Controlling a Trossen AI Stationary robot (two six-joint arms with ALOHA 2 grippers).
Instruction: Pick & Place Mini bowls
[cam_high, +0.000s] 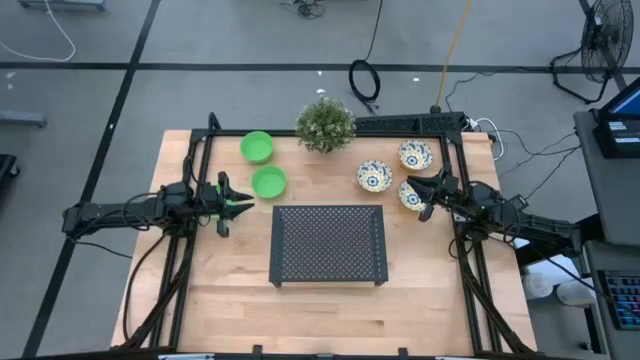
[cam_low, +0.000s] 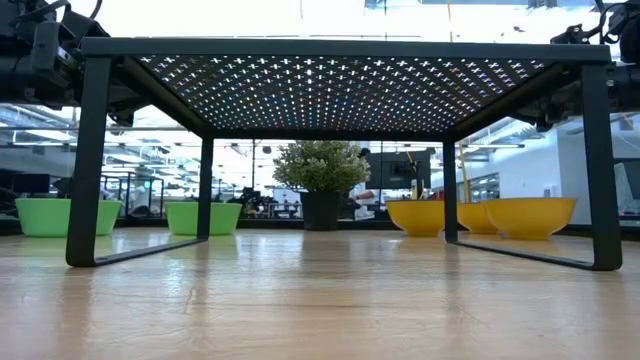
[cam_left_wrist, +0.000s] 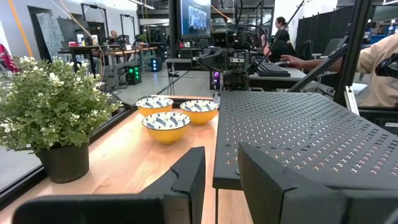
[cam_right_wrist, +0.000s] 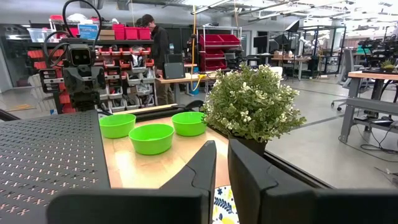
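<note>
- Left end effector (cam_high: 230, 203) hovers at the left edge of the bench (cam_high: 330, 320), just left of the black perforated rack (cam_high: 329, 245). Its fingers (cam_left_wrist: 186, 180) are a narrow gap apart, with nothing between them.
- Green bowls: one far-left (cam_high: 257, 147) and one nearer (cam_high: 268, 182), just right of that end effector. The right wrist view picks up a third green bowl (cam_right_wrist: 117, 125) below the left arm.
- The potted plant (cam_high: 325, 124) stands at the far edge, between the two groups of bowls.
- Patterned bowls sit far-right: one (cam_high: 374, 176) right of the plant, one (cam_high: 415, 154) farther back, and one (cam_high: 409, 196) partly under the right arm.
- Right end effector (cam_high: 420, 197) hangs over that last bowl, its fingers (cam_right_wrist: 202, 171) slightly parted and gripping nothing.
</note>
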